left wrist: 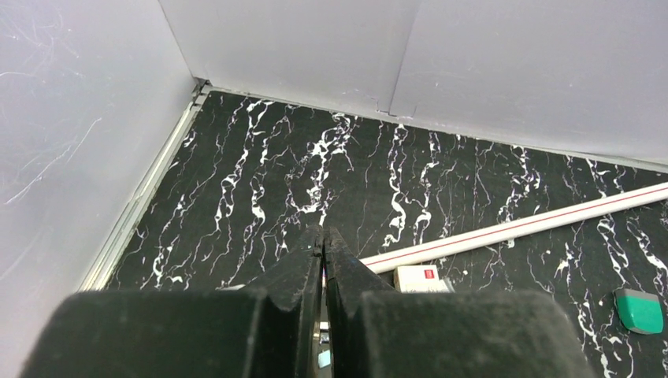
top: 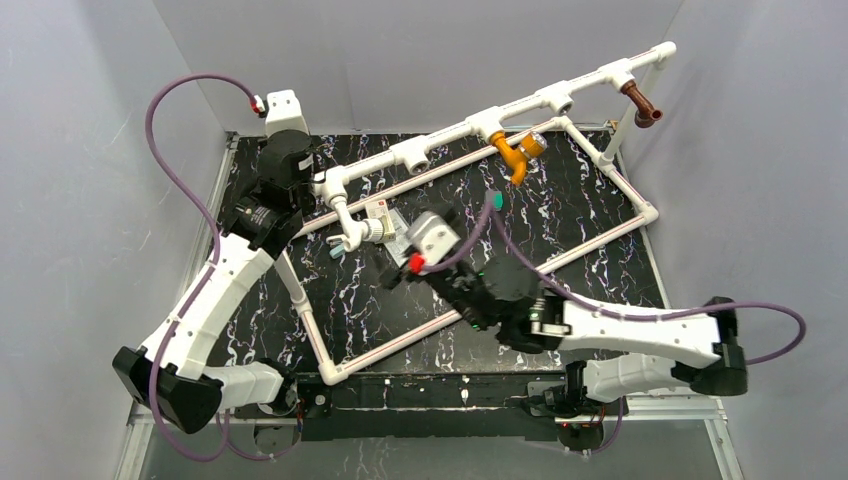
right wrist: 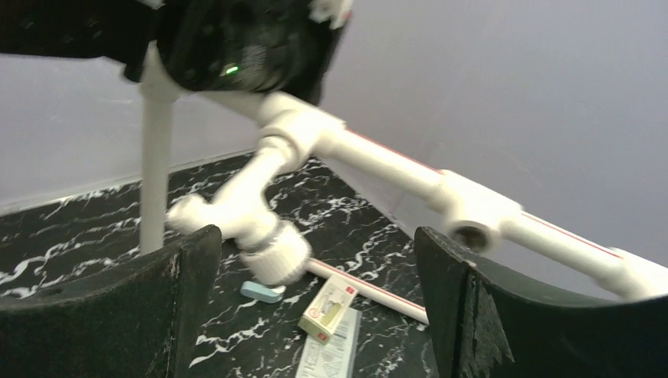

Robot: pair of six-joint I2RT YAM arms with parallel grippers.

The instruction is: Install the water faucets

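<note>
Three water faucets hang from the upper rail of the white pipe frame. The orange one sits mid-rail and the reddish-brown one at the far right end. At the left end fitting hangs the white one, which the right wrist view shows blurred. My right gripper is open, its fingers on either side of the white faucet and just short of it, apart from it. My left gripper is shut with its jaws pressed together, over the marble floor near the rail's left end.
A small box and a leaflet lie under the white faucet, with a pale blue piece beside them. A teal piece lies inside the frame's floor rectangle. Grey walls close in the back and sides.
</note>
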